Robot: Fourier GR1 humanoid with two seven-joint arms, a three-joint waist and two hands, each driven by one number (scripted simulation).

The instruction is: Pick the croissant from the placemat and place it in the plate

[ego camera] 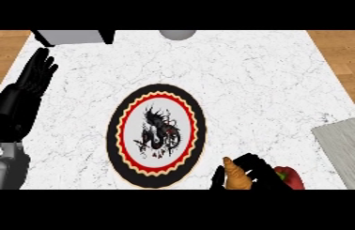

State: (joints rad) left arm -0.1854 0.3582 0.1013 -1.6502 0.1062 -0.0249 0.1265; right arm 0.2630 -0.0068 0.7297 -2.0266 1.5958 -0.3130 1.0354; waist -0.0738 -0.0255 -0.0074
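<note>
White marble counter point(277, 83) over wood floor point(14, 39) bears the plate point(156, 135); right robot hand point(253, 170) grips the croissant point(234, 175), left robot hand point(34, 76) open.

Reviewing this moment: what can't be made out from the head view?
- Croissant: its lower part is covered by the right hand and cut by the lower edge.
- Red object: half hidden behind that hand, kind unclear.
- Placemat: runs off the right edge.
- Grey box and round grey object: cut by the top edge.
- Left hand rests open at the left; its forearm runs off the edge.
</note>
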